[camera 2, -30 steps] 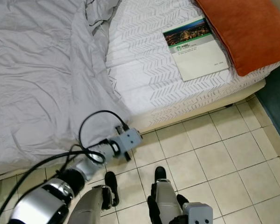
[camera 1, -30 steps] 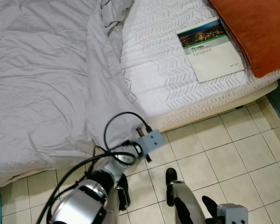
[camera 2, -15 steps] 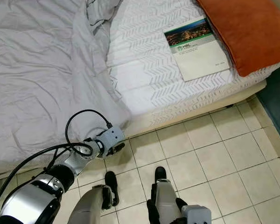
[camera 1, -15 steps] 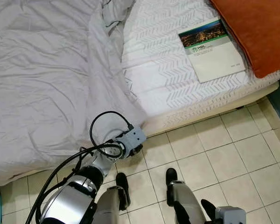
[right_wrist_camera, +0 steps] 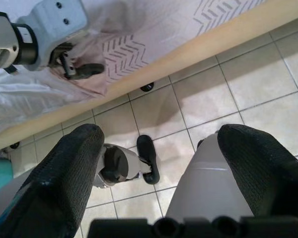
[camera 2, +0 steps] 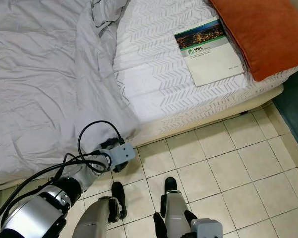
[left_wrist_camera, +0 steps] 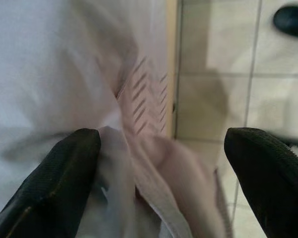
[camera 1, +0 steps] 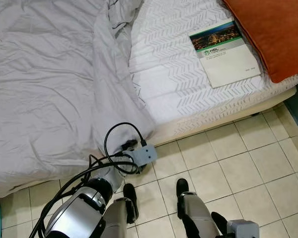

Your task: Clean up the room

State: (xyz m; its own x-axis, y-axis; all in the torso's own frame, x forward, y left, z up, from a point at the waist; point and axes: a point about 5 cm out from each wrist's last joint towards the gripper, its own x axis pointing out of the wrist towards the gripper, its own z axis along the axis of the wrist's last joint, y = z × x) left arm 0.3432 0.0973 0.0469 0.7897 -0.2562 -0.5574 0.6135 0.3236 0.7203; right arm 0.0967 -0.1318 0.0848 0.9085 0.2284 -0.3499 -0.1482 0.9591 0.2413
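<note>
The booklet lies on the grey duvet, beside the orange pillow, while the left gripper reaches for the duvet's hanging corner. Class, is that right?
Not quite. The booklet lies on the bare white sheet, not the duvet, as the left eye view shows. It is beside the pillow, and the left gripper is at the duvet's corner.

Head eyes look steeply down over bed (camera 1: 188,84); wrist views close, low, sharing bed edge, floor (right_wrist_camera: 248,84).

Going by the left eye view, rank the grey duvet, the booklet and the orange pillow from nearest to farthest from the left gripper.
Measured from the left gripper, low at the bed's edge:
1. Grey duvet: its hanging corner lies right at the open fingers.
2. Booklet: up on the white patterned sheet, toward the robot's right.
3. Orange pillow: just beyond the booklet, at the far right corner.
</note>
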